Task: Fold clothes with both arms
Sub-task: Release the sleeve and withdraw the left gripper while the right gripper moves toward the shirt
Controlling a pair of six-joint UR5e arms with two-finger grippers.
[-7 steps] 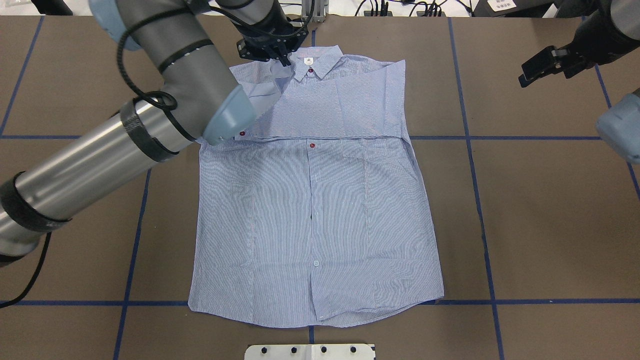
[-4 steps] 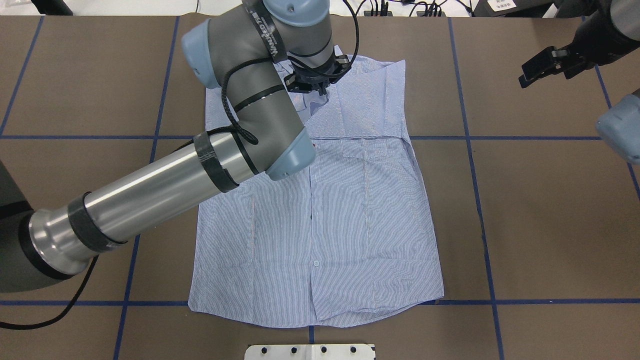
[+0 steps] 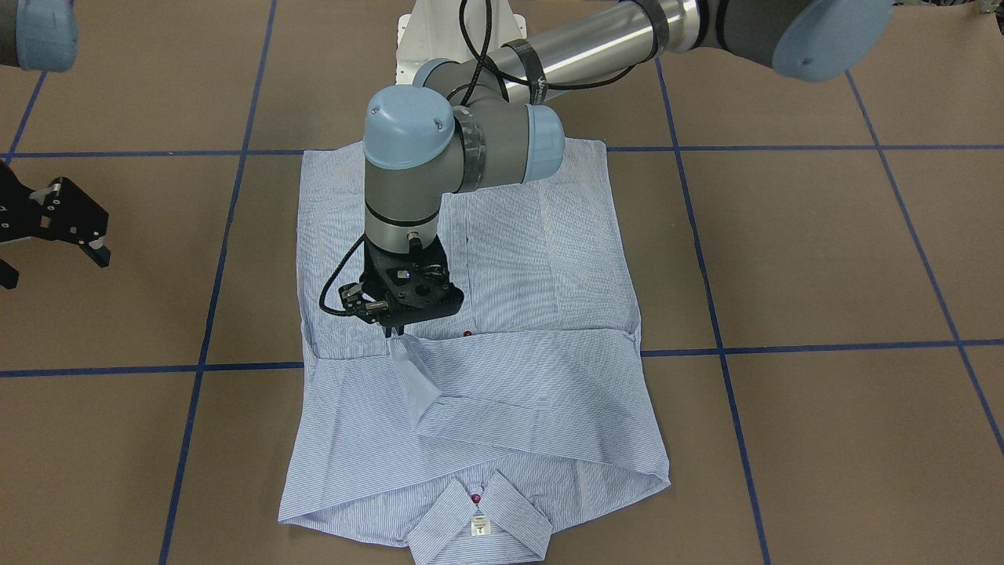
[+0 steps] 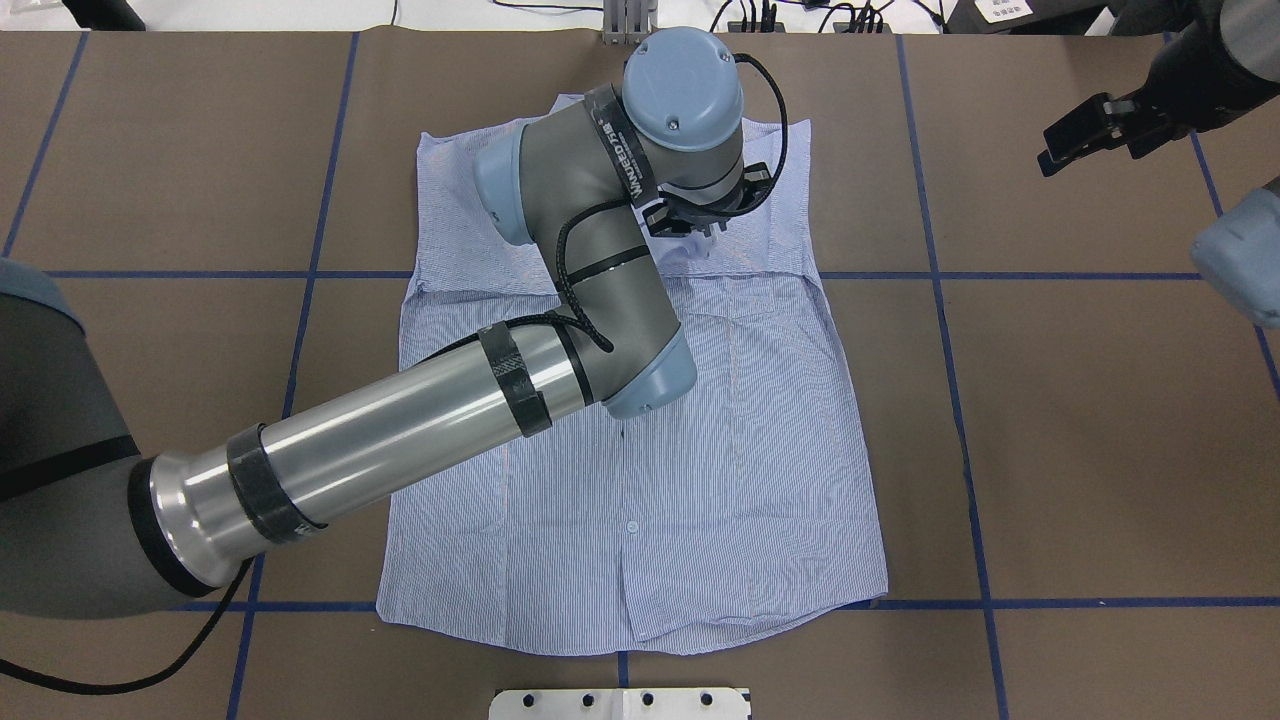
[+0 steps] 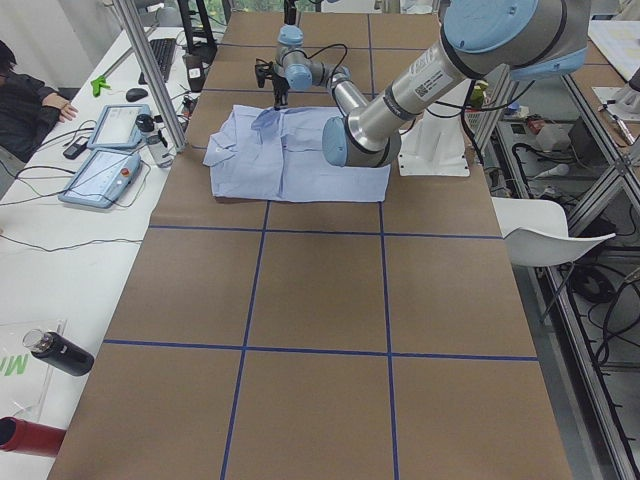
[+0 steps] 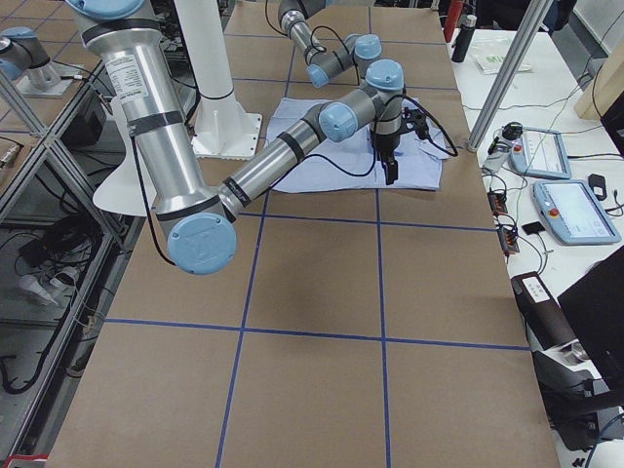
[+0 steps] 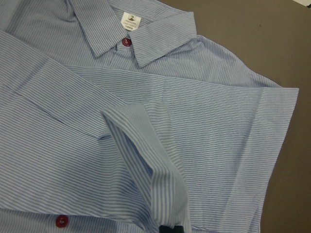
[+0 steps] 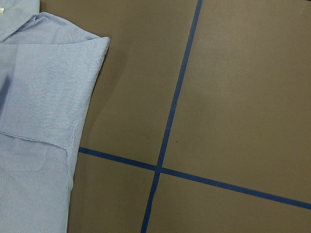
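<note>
Exterior front-facing: my left gripper (image 3: 390, 329) clamped on the sleeve (image 3: 414, 384), which runs from it toward the collar (image 3: 478, 514), across the shirt (image 3: 533, 251). Right gripper (image 3: 51, 259) spread, well apart.

Seen from over the robot's shoulders, the left arm (image 4: 560, 300) blots out the shirt (image 4: 740, 470) around its collar (image 3: 478, 510) and upper front, toward twelve o'clock. Its wrist covers most of the left gripper (image 4: 700, 235). From across the bench (image 3: 823, 251), the right gripper (image 3: 55, 224) at nine o'clock is clipped by the edge. The left wrist camera catches only a dark sliver of the jaws at six o'clock. From the bench ends, both sets of jaws are too small to read.
</note>
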